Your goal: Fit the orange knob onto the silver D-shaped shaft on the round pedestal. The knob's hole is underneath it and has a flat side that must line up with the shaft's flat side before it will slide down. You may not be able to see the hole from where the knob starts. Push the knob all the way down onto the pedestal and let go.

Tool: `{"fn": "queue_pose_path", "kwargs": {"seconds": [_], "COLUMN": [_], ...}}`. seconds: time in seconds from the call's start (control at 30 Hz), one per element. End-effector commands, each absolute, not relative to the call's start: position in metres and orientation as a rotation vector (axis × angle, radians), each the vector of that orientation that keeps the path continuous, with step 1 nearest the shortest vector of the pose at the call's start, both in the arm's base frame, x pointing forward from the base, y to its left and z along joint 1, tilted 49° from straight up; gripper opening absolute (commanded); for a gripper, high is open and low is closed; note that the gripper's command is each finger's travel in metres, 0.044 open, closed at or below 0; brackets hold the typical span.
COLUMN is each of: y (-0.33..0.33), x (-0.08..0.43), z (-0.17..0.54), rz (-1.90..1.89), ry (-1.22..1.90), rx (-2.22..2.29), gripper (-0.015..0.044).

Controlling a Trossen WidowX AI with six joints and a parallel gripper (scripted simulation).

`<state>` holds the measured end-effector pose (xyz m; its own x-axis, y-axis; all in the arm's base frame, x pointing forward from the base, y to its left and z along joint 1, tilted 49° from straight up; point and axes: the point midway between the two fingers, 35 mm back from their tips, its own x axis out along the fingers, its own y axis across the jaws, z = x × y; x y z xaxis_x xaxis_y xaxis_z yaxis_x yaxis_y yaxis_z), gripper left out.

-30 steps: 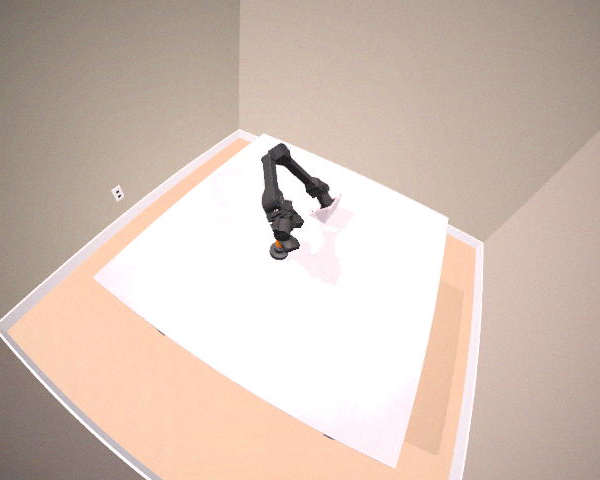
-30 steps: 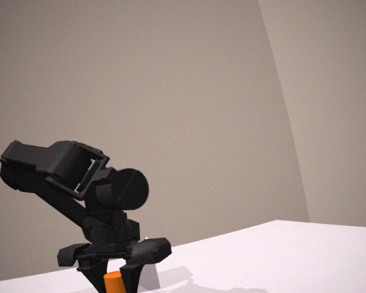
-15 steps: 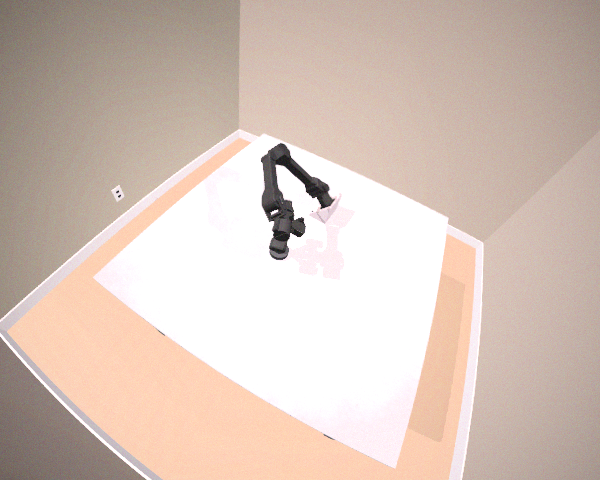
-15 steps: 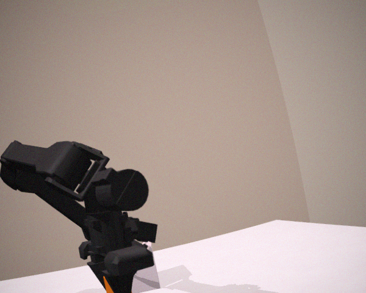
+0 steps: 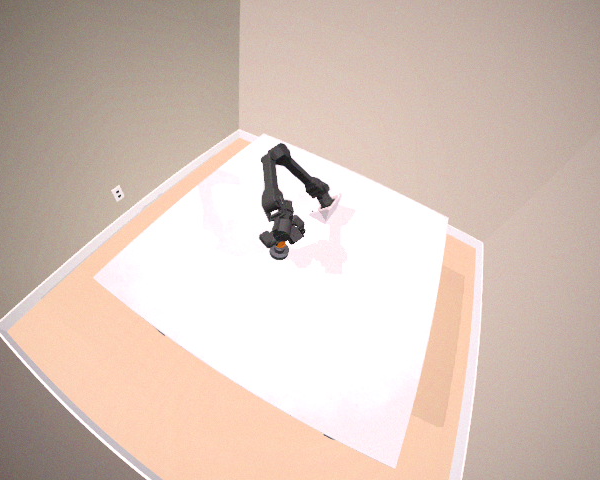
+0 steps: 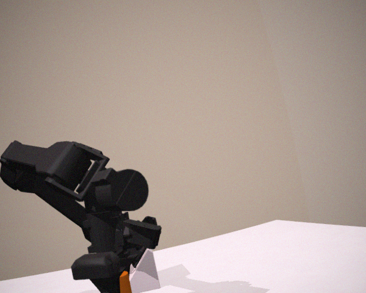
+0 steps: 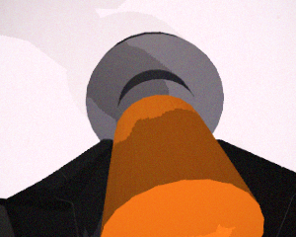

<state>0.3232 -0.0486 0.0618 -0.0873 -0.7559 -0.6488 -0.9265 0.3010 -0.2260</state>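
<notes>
The orange knob (image 5: 280,244) (image 6: 125,282) (image 7: 175,143) is upright between the fingers of my gripper (image 5: 281,242) (image 7: 162,149), which is shut on it. The grey round pedestal (image 5: 279,254) (image 7: 202,74) stands on the table directly below the knob. In the wrist view the knob's lower end overlaps the raised middle of the pedestal, with a dark curved band beside it. The silver shaft is hidden by the knob. Whether the knob touches the pedestal, and how the flat sides lie, I cannot tell. In the exterior view the pedestal is out of frame.
The white table (image 5: 316,330) (image 6: 271,252) carries the arm's pale angular base piece (image 5: 327,210) (image 6: 145,274) behind the pedestal. The dark arm (image 5: 270,180) arches above the table. Shadows of the arm fall beside the pedestal.
</notes>
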Motion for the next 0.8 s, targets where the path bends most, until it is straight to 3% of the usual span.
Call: {"fn": "queue_pose_path", "kwargs": {"seconds": [0.0,0.77], "y": [-0.0474,-0.0483], "x": [0.3255,0.3258], "z": [0.0682,0.0692], "rz": [-0.445,-1.148], "ry": [1.653,1.160], "rx": [-0.886,-0.098], "gripper": [0.0000,0.0000]}}
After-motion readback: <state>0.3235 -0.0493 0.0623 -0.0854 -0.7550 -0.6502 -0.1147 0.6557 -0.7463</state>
